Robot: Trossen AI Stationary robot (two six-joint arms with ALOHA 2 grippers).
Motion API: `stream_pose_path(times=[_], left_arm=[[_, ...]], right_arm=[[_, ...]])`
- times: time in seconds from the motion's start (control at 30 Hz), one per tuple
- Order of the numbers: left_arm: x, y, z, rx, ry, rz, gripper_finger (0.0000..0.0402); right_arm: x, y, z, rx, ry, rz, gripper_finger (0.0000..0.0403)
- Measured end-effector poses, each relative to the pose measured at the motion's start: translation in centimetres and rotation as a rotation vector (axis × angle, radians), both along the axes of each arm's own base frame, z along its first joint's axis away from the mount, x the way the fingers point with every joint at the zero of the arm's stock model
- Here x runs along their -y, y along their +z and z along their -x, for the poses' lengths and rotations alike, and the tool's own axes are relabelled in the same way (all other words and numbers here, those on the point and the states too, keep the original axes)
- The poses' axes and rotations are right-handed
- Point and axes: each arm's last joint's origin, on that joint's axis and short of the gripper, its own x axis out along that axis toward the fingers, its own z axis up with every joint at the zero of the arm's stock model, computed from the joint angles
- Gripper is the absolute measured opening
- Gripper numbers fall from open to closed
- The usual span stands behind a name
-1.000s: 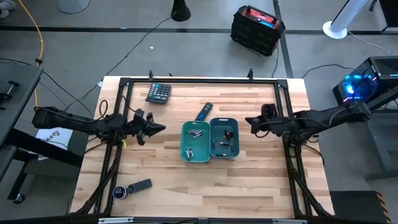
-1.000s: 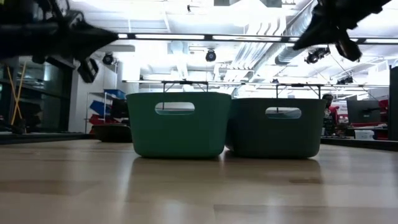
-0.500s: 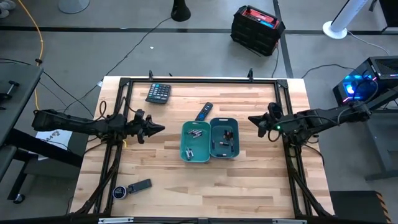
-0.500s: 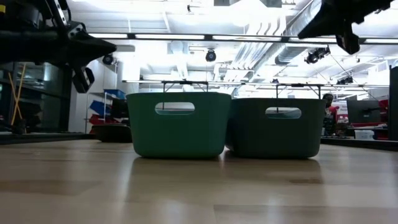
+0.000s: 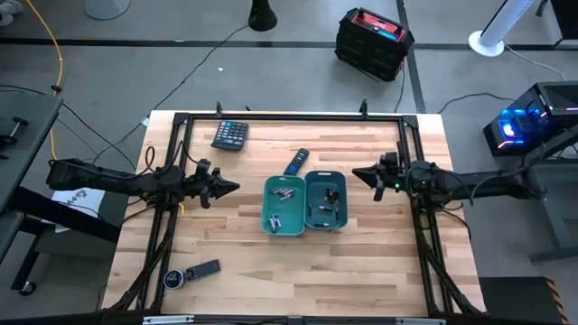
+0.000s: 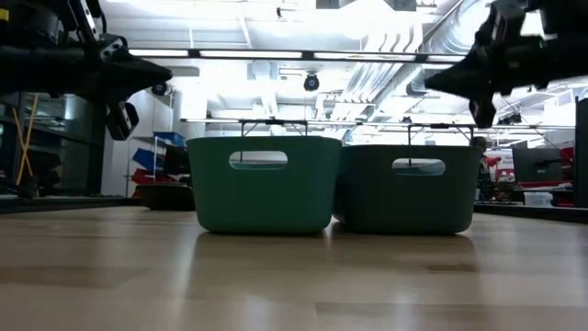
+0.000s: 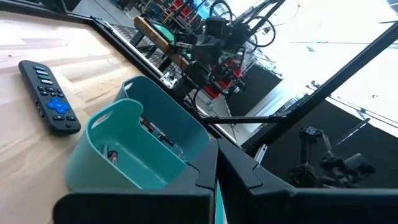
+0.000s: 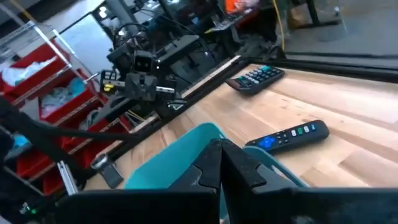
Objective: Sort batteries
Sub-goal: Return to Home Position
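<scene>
At the middle of the wooden table (image 5: 361,262), two bins stand side by side and touch: a teal bin (image 5: 265,208) toward the left arm and a darker blue-green bin (image 5: 346,203) toward the right arm. The batteries (image 5: 285,193) lie inside these bins, several in each, and none shows on the bare wood. A black remote control (image 5: 295,162) lies tilted just beyond the bins, close to where they meet. A dark calculator (image 5: 230,134) rests near the far left corner of the table.

The left gripper (image 5: 235,187) hangs above the table, well apart from the teal bin, its tip pointing at the bins. Its fingers (image 7: 205,165) are pressed together and grasp nothing. The right gripper (image 5: 356,172) hovers off the other side, near the darker bin but clear of it. Its fingers (image 8: 208,162) are likewise clenched and empty. From table height, both grippers sit higher than the bin rims.
</scene>
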Motion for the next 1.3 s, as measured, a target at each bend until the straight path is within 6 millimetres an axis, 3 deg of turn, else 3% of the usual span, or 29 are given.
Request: stream_pose_path(times=[0.27, 0.67, 0.87, 1.07, 1.3], left_arm=[[0.0, 0.4, 0.6, 0.026, 0.000, 0.001, 0.0000], [0.0, 2.3, 3.6, 0.235, 0.000, 0.003, 0.0000], [0.0, 2.2, 3.9, 0.238, -0.003, 0.005, 0.0000], [0.1, 1.4, 3.8, 0.153, -0.008, 0.003, 0.0000], [0.1, 1.0, 3.7, 0.116, -0.008, 0.003, 0.0000]], right_arm=[[0.4, -3.3, 0.8, 0.008, 0.043, 0.035, 0.0000], [0.4, -5.2, 1.1, -0.155, 0.028, -0.040, 0.0000], [0.3, -5.5, 1.2, -0.183, 0.031, -0.042, 0.0000], [-0.1, -4.9, 2.6, -0.133, 0.061, -0.035, 0.0000], [-0.3, -2.9, 4.3, 0.110, 0.078, -0.018, 0.0000]])
